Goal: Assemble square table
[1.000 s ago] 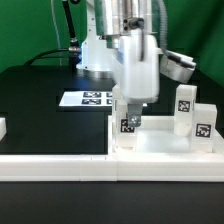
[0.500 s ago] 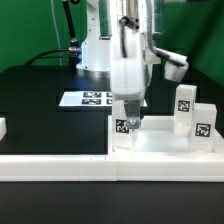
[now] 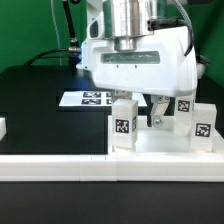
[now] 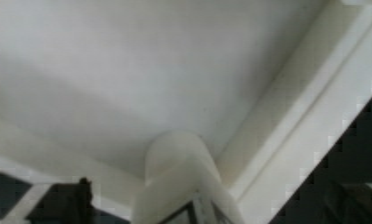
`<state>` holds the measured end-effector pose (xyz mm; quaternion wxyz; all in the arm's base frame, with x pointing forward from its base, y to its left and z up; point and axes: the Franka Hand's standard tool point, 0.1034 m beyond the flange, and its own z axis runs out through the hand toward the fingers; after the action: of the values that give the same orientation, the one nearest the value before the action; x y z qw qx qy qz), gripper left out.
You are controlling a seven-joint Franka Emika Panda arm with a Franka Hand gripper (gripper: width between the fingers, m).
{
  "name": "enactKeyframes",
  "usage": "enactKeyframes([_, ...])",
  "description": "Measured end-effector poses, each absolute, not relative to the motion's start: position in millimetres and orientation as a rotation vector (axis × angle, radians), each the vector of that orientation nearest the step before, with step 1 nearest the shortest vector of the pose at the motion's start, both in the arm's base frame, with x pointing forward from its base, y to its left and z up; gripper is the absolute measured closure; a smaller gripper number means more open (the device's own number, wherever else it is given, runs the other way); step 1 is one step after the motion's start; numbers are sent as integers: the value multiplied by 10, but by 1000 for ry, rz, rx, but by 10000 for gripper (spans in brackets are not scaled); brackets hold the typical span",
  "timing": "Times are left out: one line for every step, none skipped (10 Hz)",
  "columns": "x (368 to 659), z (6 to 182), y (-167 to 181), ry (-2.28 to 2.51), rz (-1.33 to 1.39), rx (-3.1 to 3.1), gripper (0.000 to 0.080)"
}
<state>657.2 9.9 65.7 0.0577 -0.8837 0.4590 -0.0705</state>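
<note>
Assembly is part done: three legs (image 3: 123, 125) stand on the square top (image 3: 160, 147); the gripper (image 3: 158, 115) is apart.

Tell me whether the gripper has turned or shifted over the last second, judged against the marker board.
Yes. The gripper has rotated about its vertical axis, now showing its broad face, and sits slightly toward the exterior view's right of the marker board. The leg beneath looks unmoved.

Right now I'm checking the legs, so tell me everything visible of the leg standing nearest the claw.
The leg is a small white block, plastic by its look, with a black-and-white tag on its facing side. It stands upright at the near corner of the square top, on the exterior view's left. The claw hangs beside it; whether they touch cannot be told.
</note>
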Motion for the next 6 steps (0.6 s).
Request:
enactKeyframes([6572,656,97,1326,-218,-2716,150])
enactKeyframes([6573,659,92,1251,-224,-2756,150])
enactKeyframes([6583,696,82,936,-188,-2924,150])
enactKeyframes([6656,768,67,811,-184,-2970,150])
enactKeyframes([6653,751,58,862,-197,-2954,180])
enactKeyframes([6650,749,57,874,-196,-2952,180])
